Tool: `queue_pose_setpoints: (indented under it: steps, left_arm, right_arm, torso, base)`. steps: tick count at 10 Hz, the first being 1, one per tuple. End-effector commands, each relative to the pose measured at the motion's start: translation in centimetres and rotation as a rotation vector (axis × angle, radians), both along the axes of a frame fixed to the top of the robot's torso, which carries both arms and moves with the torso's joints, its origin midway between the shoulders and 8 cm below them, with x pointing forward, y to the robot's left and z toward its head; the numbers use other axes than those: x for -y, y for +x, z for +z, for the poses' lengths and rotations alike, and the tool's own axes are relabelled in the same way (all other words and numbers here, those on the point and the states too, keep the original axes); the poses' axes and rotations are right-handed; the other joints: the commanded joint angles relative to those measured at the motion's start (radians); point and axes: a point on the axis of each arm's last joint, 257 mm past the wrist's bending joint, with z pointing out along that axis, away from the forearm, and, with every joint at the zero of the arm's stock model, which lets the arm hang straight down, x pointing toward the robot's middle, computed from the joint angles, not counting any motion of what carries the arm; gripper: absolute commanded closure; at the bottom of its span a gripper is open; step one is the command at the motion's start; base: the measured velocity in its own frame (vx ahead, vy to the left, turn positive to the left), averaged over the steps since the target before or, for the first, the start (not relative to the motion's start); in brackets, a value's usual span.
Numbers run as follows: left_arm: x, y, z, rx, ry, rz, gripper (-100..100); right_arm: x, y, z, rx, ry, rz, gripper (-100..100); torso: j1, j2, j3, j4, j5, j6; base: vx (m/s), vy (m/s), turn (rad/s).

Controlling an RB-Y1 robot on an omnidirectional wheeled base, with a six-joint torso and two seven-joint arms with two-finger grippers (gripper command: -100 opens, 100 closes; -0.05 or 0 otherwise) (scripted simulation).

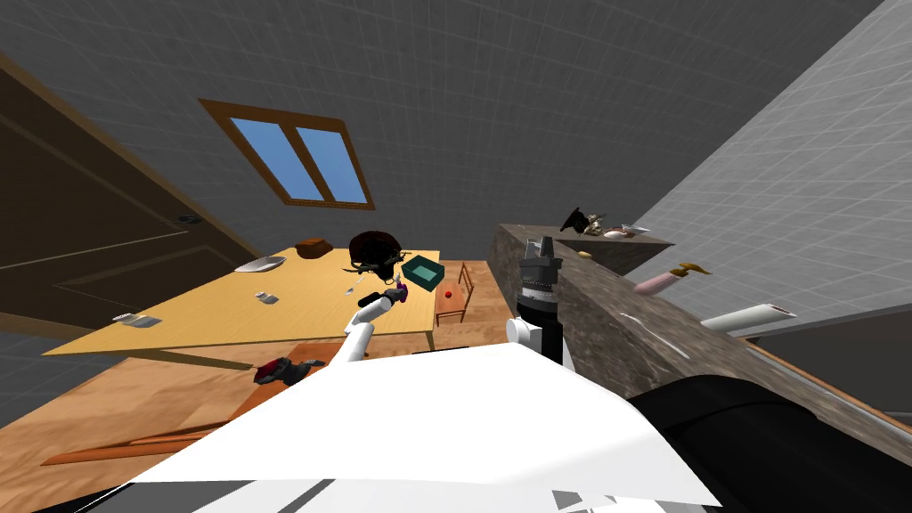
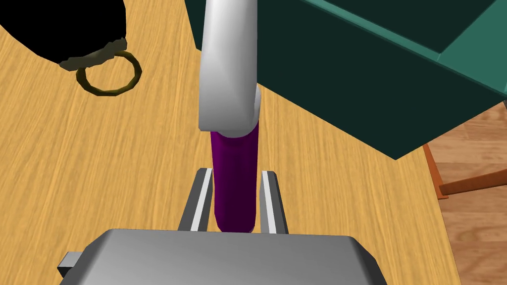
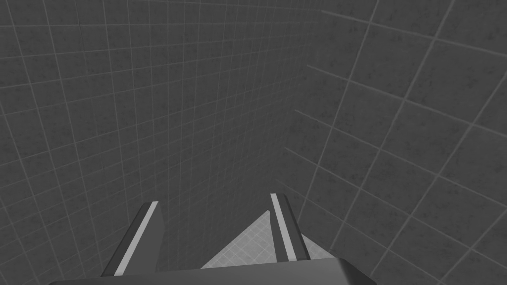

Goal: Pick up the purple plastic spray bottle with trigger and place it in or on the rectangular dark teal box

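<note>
One purple spray bottle (image 2: 233, 158) with a pale trigger head is clamped by its sides between the two fingers of the left gripper (image 2: 235, 198). It is held over the wooden table (image 2: 99, 163), just beside the one dark teal box (image 2: 346, 74). One dull gold ring (image 2: 109, 74) lies nearby. The right gripper (image 3: 214, 237) is raised, its two fingers spread apart and empty.

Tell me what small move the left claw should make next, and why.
Probably a short lift: the left claw is shut on the bottle, close above the table, and the box has its wall just beyond, so going straight ahead would likely hit it.
</note>
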Motion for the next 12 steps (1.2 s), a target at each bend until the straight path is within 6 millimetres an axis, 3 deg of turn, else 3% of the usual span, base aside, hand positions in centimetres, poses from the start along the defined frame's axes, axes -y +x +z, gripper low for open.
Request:
queue_pose_setpoints:
  steps: [1,2,3,4,5,8,12]
  left_arm:
    - [0.0,0.0,0.0,0.0,0.0,0.0,0]
    - [-0.6,0.6,0.8,-0.001,0.002,-0.004,100]
    - [-0.3,0.3,0.6,0.002,0.003,-0.002,100]
    - [-0.3,0.4,0.6,0.001,0.002,-0.002,0]
    - [-1.8,0.6,1.4,0.006,0.027,-0.003,100]
    - [-3.5,1.0,2.6,0.013,0.055,-0.006,100]
    - [-6.4,1.4,4.8,0.021,0.098,-0.008,100]
  right_arm:
    - [0.0,0.0,0.0,0.0,0.0,0.0,0]
    - [0.0,0.0,0.0,0.0,0.0,0.0,0]
    - [0.0,0.0,0.0,0.0,0.0,0.0,0]
    - [0.0,0.0,0.0,0.0,0.0,0.0,0]
    - [0.0,0.0,0.0,0.0,0.0,0.0,0]
    - [0.0,0.0,0.0,0.0,0.0,0.0,0]
    - [0.0,0.0,0.0,0.0,0.0,0.0,0]
  torso:
    - [0.0,0.0,0.0,0.0,0.0,0.0]
    - [0.0,0.0,0.0,0.0,0.0,0.0]
    - [-0.001,0.003,0.001,0.001,0.0,0.0]
    - [-0.001,0.002,0.001,0.001,0.0,0.0]
    - [0.0,0.001,0.001,0.0,0.0,0.0]
    - [-0.01,0.009,0.005,0.002,-0.003,-0.001]
    - [-0.014,0.0,0.0,0.001,-0.004,-0.001]
  base:
    - [0.0,0.0,0.0]
    - [-0.052,-0.024,0.026]
    - [-0.031,-0.014,0.012]
    - [0.0,0.0,0.0]
    - [-0.05,-0.1,0.178]
    - [-0.094,-0.162,0.158]
    - [0.015,-0.184,0.148]
